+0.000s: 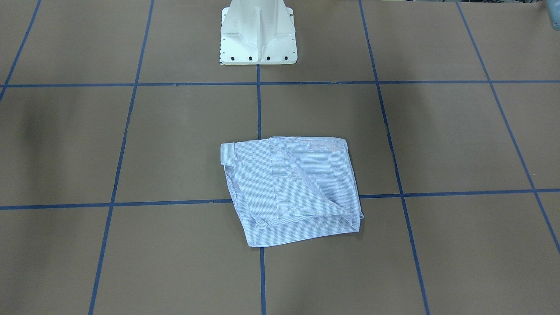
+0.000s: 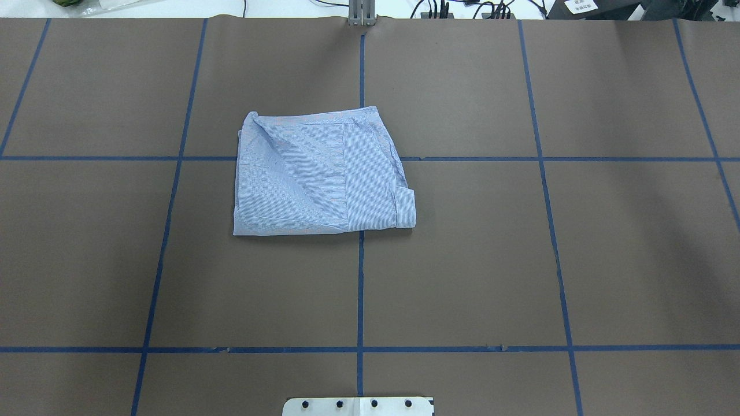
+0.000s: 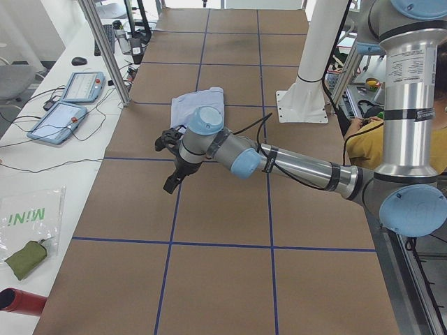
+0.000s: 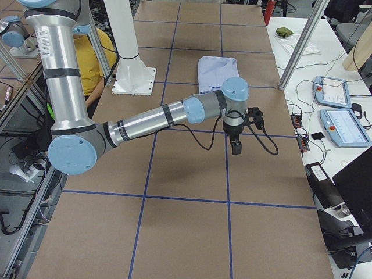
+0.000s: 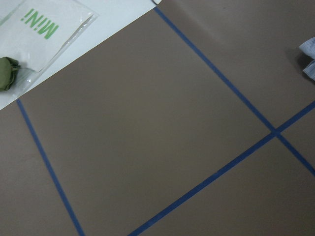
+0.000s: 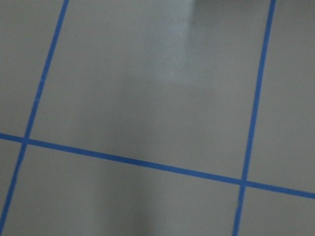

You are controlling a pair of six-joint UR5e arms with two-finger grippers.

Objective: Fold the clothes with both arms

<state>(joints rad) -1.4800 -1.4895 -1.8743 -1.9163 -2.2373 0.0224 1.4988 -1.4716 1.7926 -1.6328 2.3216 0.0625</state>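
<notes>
The light blue striped shirt (image 2: 318,173) lies folded into a rough square on the brown table, near its middle; it also shows in the front view (image 1: 293,188) and in both side views (image 3: 198,105) (image 4: 216,71). A corner of it shows in the left wrist view (image 5: 309,54). My left arm (image 3: 293,166) reaches over the table, its gripper (image 3: 171,183) hanging above bare table, apart from the shirt. My right arm (image 4: 151,119) does likewise, its gripper (image 4: 236,145) clear of the shirt. I cannot tell whether either gripper is open or shut.
The white pedestal base (image 1: 258,35) stands at the robot's side of the table. Blue tape lines (image 2: 360,289) grid the surface. Two tablets (image 3: 70,105), a plastic bag (image 5: 44,24) and a green pouch (image 3: 24,258) lie on the side bench. A person in yellow (image 4: 96,58) sits behind the robot.
</notes>
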